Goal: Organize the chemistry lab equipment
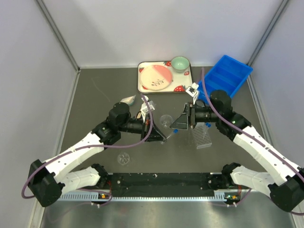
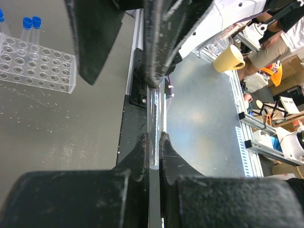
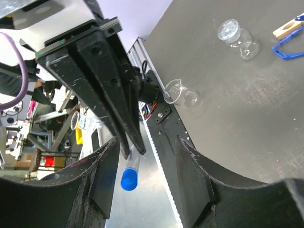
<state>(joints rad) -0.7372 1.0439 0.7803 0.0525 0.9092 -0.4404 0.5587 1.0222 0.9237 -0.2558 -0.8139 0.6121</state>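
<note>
My left gripper is shut on a thin clear tube, gripping its rounded bottom end. The tube's blue cap hangs between the jaws of my right gripper. That gripper is open, and neither jaw touches the cap. In the top view the two grippers meet tip to tip at mid-table, left gripper and right gripper. The clear tube rack holds two blue-capped tubes and lies right of the grippers as the rack. A small glass beaker stands beyond them.
A strawberry-print tray with a pink plate and green bowl sits at the back, beside a blue bin. A glass beaker stands near the front rail. Another small glass vessel, a blue ring and a wooden clip lie farther off.
</note>
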